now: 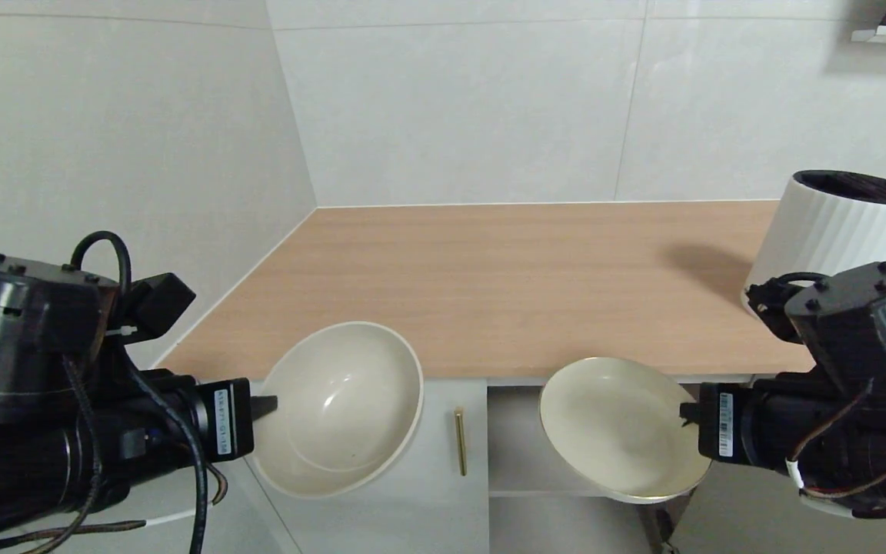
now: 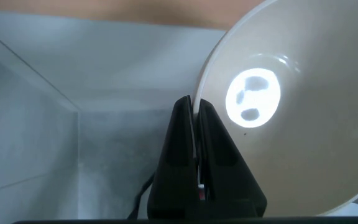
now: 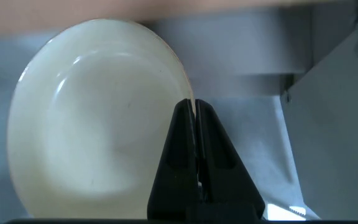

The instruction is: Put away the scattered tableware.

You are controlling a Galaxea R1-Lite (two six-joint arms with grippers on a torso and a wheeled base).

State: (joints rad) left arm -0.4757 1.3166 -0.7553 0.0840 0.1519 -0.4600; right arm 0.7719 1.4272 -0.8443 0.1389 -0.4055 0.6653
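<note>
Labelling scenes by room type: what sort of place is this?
Probably a kitchen: wooden countertop against tiled walls, cabinet with a brass handle beneath, plus a bowl and plate.

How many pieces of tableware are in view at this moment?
2. A bowl hangs in the left gripper before the closed cabinet door; a plate hangs in the right gripper before the open cabinet. Others may be hidden inside it.

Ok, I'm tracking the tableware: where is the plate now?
Head view, right side: the plate hangs at its rim in the right gripper, below the counter edge, right of the brass handle.
</note>
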